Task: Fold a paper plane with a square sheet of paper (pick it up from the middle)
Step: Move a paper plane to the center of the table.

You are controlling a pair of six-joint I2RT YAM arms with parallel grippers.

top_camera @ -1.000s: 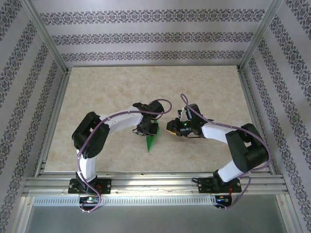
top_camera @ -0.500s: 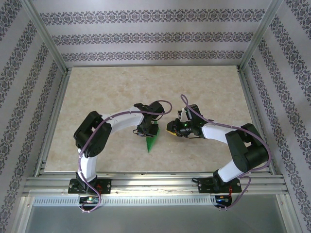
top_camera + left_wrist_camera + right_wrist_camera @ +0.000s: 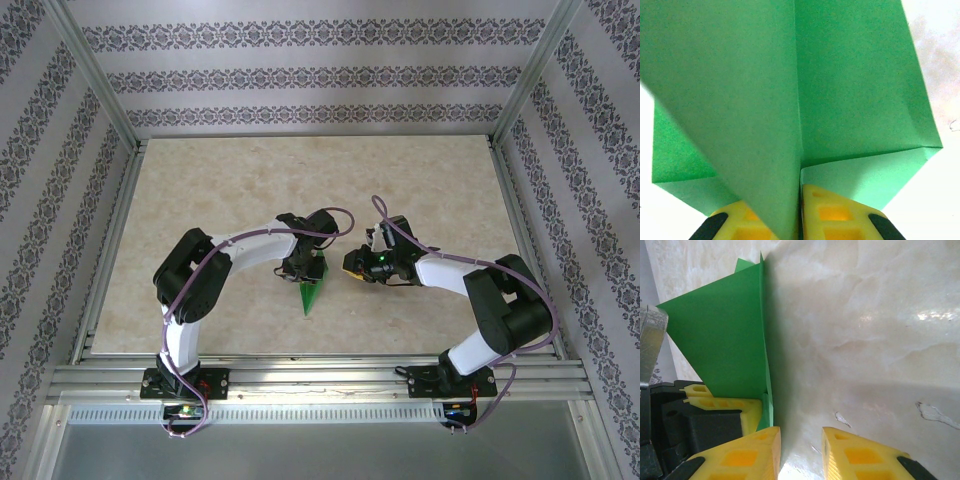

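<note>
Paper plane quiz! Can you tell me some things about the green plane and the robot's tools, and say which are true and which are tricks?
1. The paper plane is green. True.
2. The left tool is pinching the plane's middle fold. True.
3. The right tool is holding the plane too. False: it is open, with bare table in its gap and the plane beside it.
4. In the top view, the plane's pointy nose aims at the back wall. False: it aims at the near edge, where the arms are bolted.
5. The table is pale and marbled. True.
</note>
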